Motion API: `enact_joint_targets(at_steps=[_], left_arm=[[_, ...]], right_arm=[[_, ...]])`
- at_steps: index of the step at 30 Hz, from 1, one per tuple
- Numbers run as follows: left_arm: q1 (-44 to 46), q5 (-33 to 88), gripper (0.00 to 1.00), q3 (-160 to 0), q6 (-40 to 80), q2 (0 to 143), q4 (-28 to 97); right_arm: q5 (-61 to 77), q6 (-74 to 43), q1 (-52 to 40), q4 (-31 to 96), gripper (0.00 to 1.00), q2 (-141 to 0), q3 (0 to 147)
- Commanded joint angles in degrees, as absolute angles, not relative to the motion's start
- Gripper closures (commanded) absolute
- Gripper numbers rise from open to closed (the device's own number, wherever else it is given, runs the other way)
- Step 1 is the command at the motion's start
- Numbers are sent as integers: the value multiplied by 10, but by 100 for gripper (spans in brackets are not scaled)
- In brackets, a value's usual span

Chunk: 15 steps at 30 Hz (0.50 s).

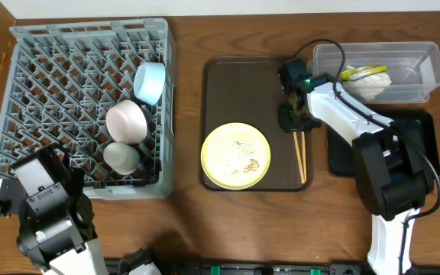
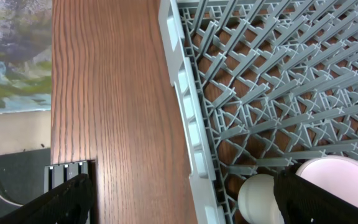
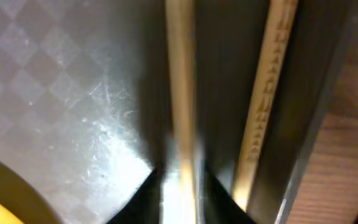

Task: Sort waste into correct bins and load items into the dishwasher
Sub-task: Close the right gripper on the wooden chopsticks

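Chopsticks point(image 1: 301, 156) lie along the brown tray's point(image 1: 228, 92) right wall. Right gripper point(image 3: 180, 199) straddles one stick only (clamped or not, I cannot tell). My worry: one stick lifts alone, or pivots and drops. Left gripper point(image 2: 194, 196), far left of the tray, has jaws apart.

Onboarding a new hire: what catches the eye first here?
Grey dish rack on the left, holding light blue bowl, pinkish-white bowl and small white cup. Mid-table, pale yellow plate with crumbs on the dark brown tray; right gripper down over the chopsticks at the tray's right edge.
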<state>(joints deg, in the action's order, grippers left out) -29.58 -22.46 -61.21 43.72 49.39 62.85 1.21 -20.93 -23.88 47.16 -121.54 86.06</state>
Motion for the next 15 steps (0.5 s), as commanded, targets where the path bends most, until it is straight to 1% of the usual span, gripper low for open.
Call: enact_joint_targets(at_steps=[1, 3, 12, 15], left_arm=[[-298, -232, 6, -621, 442, 493, 631], [-298, -232, 6, -621, 442, 493, 631], [-298, -232, 6, -621, 442, 493, 631], [-298, -232, 6, -621, 442, 493, 631]], right_arm=[[51, -218, -246, 464, 91, -1221, 848], [62, -218, -246, 467, 99, -1221, 858], [67, -219, -245, 530, 99, -1221, 971], [75, -243, -245, 550, 99, -1221, 1029]])
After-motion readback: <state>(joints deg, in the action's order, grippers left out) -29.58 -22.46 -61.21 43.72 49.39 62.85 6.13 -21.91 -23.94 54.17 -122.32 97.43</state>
